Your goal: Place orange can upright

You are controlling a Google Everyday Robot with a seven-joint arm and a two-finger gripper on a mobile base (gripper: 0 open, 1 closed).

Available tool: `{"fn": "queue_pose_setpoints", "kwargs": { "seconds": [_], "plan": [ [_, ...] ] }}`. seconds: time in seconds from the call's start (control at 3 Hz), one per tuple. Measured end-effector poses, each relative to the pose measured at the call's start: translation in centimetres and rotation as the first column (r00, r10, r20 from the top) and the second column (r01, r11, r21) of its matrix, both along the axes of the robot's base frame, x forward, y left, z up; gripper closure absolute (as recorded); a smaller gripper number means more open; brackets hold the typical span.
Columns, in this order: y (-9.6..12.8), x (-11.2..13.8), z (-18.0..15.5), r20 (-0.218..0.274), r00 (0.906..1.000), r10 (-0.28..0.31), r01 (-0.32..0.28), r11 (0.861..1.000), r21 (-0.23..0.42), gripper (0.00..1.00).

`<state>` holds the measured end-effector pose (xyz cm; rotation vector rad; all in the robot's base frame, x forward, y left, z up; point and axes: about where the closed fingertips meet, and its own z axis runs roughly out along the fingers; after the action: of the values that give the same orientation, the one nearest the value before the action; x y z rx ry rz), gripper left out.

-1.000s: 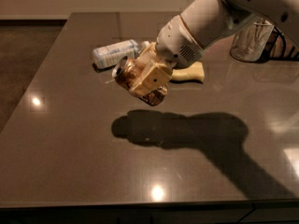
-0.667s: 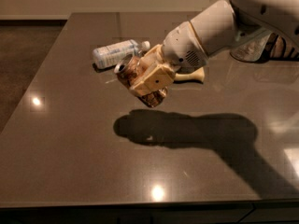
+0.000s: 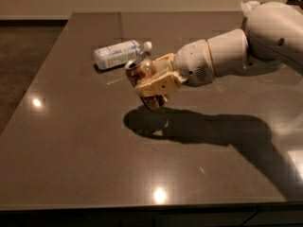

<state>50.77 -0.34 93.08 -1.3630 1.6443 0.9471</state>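
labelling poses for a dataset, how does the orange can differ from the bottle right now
Pose: the can is tilted, silver top toward the upper left of the view; the bottle lies on its side on the table.
Hold: the end effector, over mid-table, is shut on the can; the bottle lies free beyond it.
Look: the can is orange-brown metal; the bottle is clear plastic with a white cap.
Shared: neither stands upright.

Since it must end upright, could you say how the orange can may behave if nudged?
The hand, above mid-table, holds the orange can tilted. Being cylindrical, it would probably roll if laid down. Released tilted, it may topple. The glossy table likely lets it slide.
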Motion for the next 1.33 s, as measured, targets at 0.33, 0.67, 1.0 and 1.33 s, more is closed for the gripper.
{"fn": "queue_pose_setpoints", "kwargs": {
  "seconds": [0.33, 0.67, 1.0, 1.33],
  "plan": [
    [-1.2, 1.2, -0.6, 0.021, 0.9985, -0.050, 0.047, 0.991, 0.122, 1.00],
    [-2.8, 2.4, -1.3, 0.050, 0.9932, -0.105, 0.092, 0.971, 0.221, 1.00],
    [-4.3, 2.9, -2.0, 0.078, 0.9847, -0.156, 0.128, 0.951, 0.280, 0.82],
    [-5.3, 3.1, -2.9, 0.107, 0.9759, -0.190, 0.146, 0.934, 0.326, 0.59]
  ]
}}
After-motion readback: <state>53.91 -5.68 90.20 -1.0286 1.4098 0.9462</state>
